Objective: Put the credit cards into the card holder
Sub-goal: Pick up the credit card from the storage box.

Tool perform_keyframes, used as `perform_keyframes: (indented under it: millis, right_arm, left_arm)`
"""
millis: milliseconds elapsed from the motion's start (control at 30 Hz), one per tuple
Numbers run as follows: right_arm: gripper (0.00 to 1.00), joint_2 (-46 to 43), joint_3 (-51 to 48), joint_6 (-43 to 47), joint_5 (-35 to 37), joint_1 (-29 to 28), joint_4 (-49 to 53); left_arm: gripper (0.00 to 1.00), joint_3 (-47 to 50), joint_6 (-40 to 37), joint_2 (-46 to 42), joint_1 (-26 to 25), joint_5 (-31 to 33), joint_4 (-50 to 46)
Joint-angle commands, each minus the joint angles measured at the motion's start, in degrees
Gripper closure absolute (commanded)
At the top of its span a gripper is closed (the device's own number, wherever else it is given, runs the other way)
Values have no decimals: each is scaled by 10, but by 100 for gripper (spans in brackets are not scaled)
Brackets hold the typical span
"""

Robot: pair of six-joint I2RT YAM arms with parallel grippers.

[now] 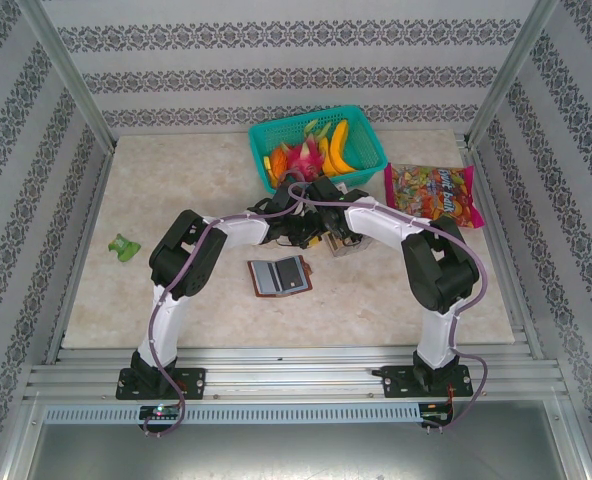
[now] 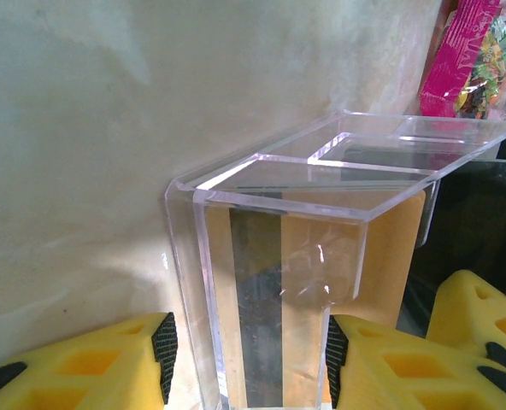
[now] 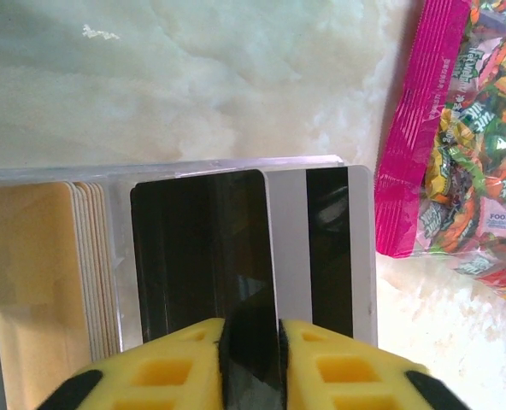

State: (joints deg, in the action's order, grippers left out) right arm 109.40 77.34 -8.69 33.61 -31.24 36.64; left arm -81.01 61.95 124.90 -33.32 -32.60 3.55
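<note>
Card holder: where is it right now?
In the overhead view the card holder lies open mid-table, between the left arm and right arm, just left of the clear box.

The pincer (image 2: 249, 342) seemingly clasps a clear box (image 2: 364, 145) holding tan, dark-striped credit cards (image 2: 261, 282), with a candy bag (image 2: 471, 51) beyond.

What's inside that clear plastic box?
The clear box holds upright cards: a tan stack, a black card, a striped card. The right hand hides their lower ends.

Top looks down; close wrist views share clear box (image 2: 270, 256).
</note>
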Motion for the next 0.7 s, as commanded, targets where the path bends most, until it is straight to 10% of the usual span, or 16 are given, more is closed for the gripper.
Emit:
perform_keyframes:
  millis: [0,667]
  right_arm:
    - [81,-17,-10,1,23,6,8]
    - [100,-85,-6,-39,-94,10,43]
  left_arm:
    - [49,3,-13,13,-9,7,-34]
    - [49,2,-30,-15,-10,9,-40]
